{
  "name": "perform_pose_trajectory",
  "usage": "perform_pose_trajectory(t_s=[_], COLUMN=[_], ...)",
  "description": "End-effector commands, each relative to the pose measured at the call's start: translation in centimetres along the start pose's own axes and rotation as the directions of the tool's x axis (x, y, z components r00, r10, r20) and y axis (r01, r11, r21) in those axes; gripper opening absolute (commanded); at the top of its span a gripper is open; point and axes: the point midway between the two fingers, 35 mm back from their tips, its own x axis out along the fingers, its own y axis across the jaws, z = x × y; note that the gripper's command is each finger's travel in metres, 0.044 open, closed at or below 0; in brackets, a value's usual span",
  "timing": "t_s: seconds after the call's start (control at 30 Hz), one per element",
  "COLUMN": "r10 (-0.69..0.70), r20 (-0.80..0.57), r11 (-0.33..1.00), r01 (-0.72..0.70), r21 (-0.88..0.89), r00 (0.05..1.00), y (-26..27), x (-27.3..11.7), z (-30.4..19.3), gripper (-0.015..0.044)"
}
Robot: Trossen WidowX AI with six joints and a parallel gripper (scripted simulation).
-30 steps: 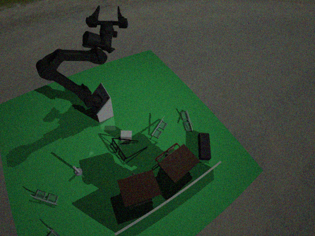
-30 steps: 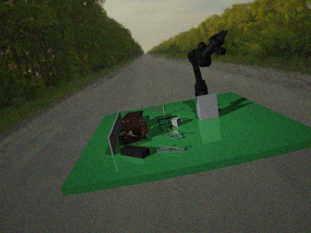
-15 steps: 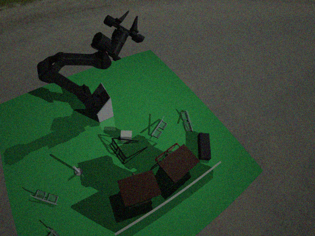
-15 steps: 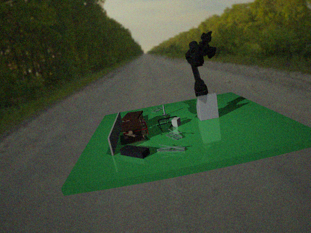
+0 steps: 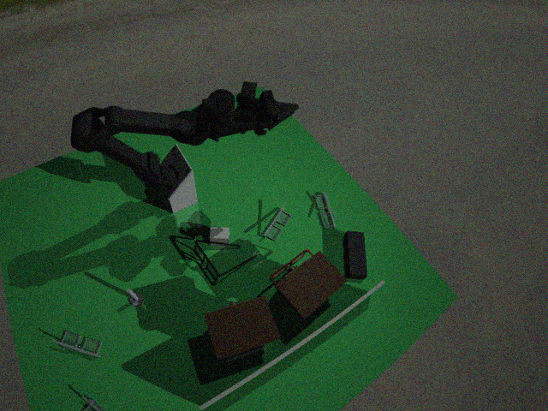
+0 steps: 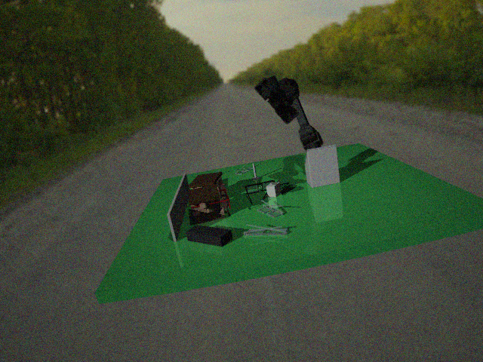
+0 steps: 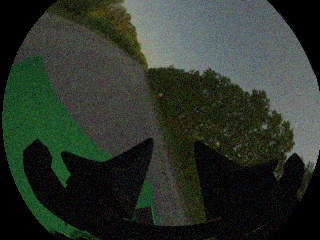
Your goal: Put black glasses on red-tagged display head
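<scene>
The black glasses (image 5: 214, 276) (image 6: 259, 183) stand on the green mat with temples spread, beside a small white block (image 5: 219, 233) (image 6: 272, 189). Two display heads with brown tops stand side by side: the left head (image 5: 241, 329) and the right head (image 5: 309, 282). Red-framed glasses (image 5: 291, 264) are at the front of the right head. A small reddish spot shows by the left head's edge; I cannot tell whether it is the tag. My gripper (image 7: 174, 143) is partly open and empty, high above the mat's far edge in the top view, away from the glasses and heads.
A thin upright panel (image 5: 294, 347) (image 6: 178, 206) stands close to the heads. A dark box (image 5: 355, 255) (image 6: 209, 235) lies beside the right head. Several grey glasses lie about the mat. A large white box (image 5: 185, 194) (image 6: 323, 167) stands by the arm's base.
</scene>
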Motion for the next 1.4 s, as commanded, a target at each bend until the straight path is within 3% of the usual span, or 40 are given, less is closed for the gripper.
perform_pose_trajectory(t_s=[0.0,0.2,0.43,0.67,0.8,0.87,1.07,1.17,1.37], r10=[0.080,0.267,0.507,0.721,0.800,0.815,0.817,0.817,0.817], r20=[-0.152,-0.405,-0.623,-0.662,-0.599,-0.567,-0.563,-0.563,-0.563], r11=[0.971,0.792,0.502,0.300,0.278,0.287,0.288,0.288,0.288], r01=[-0.043,0.041,0.383,0.768,0.909,0.932,0.934,0.934,0.934], r21=[0.235,0.610,0.775,0.566,0.311,0.221,0.209,0.209,0.209], r00=[0.985,0.875,0.595,0.206,-0.040,-0.117,-0.126,-0.126,-0.126], y=[0.8,3.5,7.1,10.8,12.3,12.7,12.4,12.4,12.4], x=[-0.3,-2.8,-8.9,-18.1,-24.4,-26.5,-26.7,-26.7,-26.7], z=[-5.0,-13.9,-22.7,-28.6,-30.7,-31.1,-31.7,-31.7,-31.7], gripper=[0.0200,0.0200,0.0200,0.0200,0.0200,0.0200,0.0200,0.0121,0.0120])
